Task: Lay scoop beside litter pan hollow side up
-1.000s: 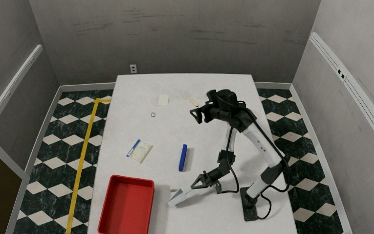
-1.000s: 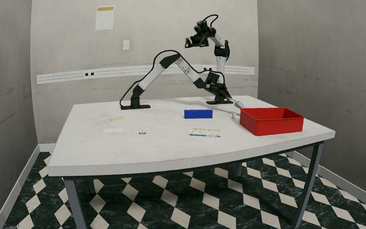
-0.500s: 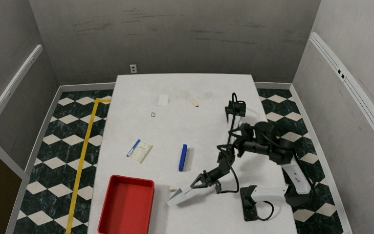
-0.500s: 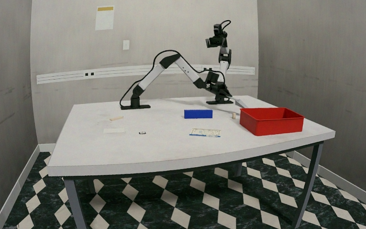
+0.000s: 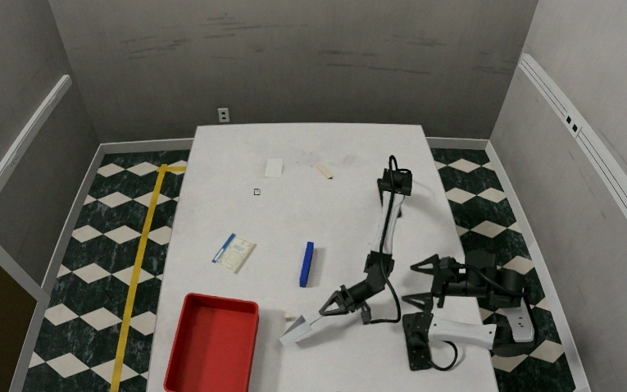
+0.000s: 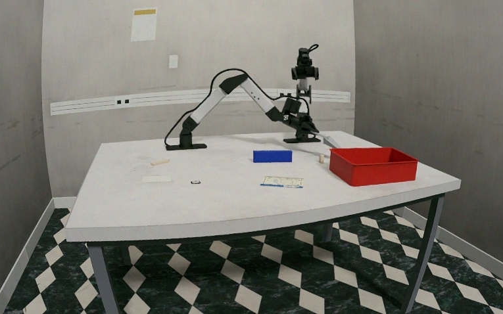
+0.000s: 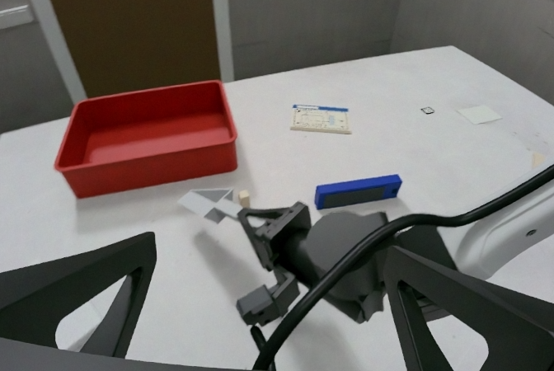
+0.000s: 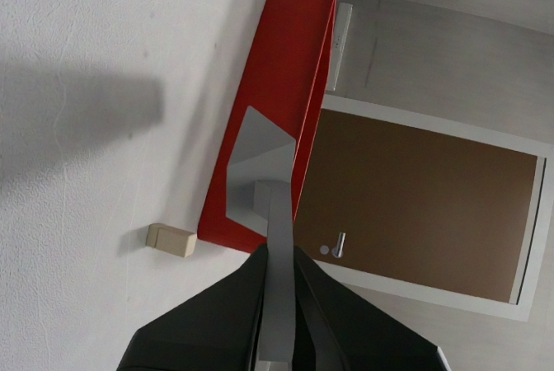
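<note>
The scoop (image 5: 296, 331) (image 6: 331, 140) (image 7: 201, 201) (image 8: 259, 157) is grey with an angular blade. My right gripper (image 5: 321, 312) (image 8: 278, 257) is shut on its handle and holds it above the table, its shadow lying apart from it. The blade points toward the red litter pan (image 5: 220, 302) (image 6: 382, 173) (image 7: 152, 179) (image 8: 273, 67) and slants; I cannot tell for sure which way its hollow faces. The pan stands upright, with a gap between it and the blade in the top view. My left gripper (image 5: 406, 282) is open and empty, high near its own base.
A small pale block (image 5: 288, 316) (image 6: 321, 158) (image 7: 243, 198) (image 8: 171, 240) stands beside the pan, close to the blade. A blue block (image 5: 306, 264) (image 6: 272, 156) (image 7: 358, 191) stands on edge. A flat cream box (image 5: 233, 252) (image 7: 320, 119) lies beyond the pan's end.
</note>
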`<state>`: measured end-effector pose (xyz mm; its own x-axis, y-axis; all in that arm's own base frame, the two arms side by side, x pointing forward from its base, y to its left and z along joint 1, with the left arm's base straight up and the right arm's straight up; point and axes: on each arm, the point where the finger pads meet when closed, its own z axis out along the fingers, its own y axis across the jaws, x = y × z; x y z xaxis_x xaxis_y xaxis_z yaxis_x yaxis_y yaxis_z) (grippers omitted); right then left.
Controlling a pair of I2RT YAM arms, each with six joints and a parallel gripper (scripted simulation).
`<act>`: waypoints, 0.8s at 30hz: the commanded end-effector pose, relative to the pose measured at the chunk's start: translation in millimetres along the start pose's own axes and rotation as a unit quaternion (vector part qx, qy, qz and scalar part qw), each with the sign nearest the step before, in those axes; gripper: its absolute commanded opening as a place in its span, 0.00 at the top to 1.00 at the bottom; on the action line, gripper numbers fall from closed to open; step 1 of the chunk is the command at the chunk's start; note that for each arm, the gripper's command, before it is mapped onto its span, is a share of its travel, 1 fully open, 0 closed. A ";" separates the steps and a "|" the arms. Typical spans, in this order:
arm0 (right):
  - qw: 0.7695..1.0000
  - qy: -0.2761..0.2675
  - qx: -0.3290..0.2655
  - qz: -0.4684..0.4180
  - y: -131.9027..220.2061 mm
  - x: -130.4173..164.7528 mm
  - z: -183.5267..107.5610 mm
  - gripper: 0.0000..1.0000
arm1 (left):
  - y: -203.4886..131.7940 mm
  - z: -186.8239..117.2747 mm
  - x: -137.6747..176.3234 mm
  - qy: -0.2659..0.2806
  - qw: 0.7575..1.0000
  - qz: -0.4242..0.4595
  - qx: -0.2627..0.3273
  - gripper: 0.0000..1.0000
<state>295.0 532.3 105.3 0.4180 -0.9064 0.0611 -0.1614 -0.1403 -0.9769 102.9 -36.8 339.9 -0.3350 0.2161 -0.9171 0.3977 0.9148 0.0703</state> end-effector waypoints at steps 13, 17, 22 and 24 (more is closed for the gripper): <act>0.999 0.004 0.026 0.024 -22.7 2.0 -0.8 0.97 | -3.4 -22.8 94.8 0.026 0.997 -0.019 -0.065 0.00; 0.999 0.004 0.026 0.024 -22.7 2.0 -0.8 0.97 | -3.5 -25.7 92.1 0.020 0.997 -0.018 -0.066 0.00; 0.998 0.004 0.041 0.037 -49.2 5.1 -2.7 0.97 | -3.4 -26.2 92.0 0.019 0.997 -0.018 -0.067 0.00; 0.998 0.004 0.041 0.037 -49.2 5.1 -2.7 0.97 | -3.4 -26.2 92.0 0.019 0.997 -0.018 -0.067 0.00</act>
<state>295.0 532.3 105.3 0.4187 -0.9058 0.0653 -0.1596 -0.1441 -0.9766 54.9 -11.4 271.1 -0.3717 0.1795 -0.9108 0.2602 0.9620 0.0833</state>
